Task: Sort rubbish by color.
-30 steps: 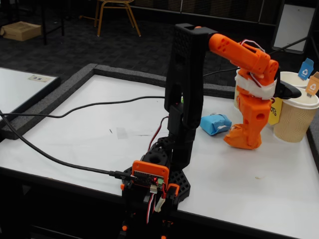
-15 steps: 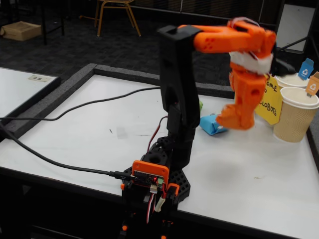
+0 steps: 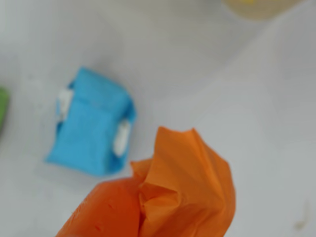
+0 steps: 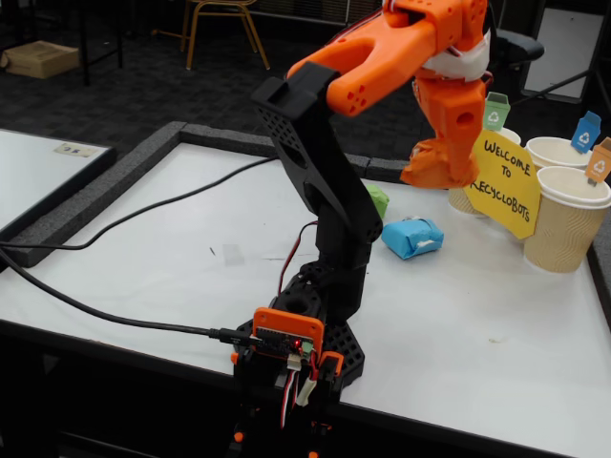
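Orange paper lump (image 3: 185,185) sits pinched in the gripper (image 4: 431,172), which is closed around it and lifted above the white table (image 4: 172,258). In the wrist view the crumpled orange paper pokes out from the orange finger (image 3: 106,210) at the bottom. The light blue lump (image 3: 94,123) lies on the table below the gripper, a little to its left in the wrist view. The green lump (image 4: 378,199) rests past the blue one, partly hidden behind the black arm (image 4: 320,167). To the right of the gripper in the fixed view stand paper cups (image 4: 563,224) with a yellow welcome sign (image 4: 503,181).
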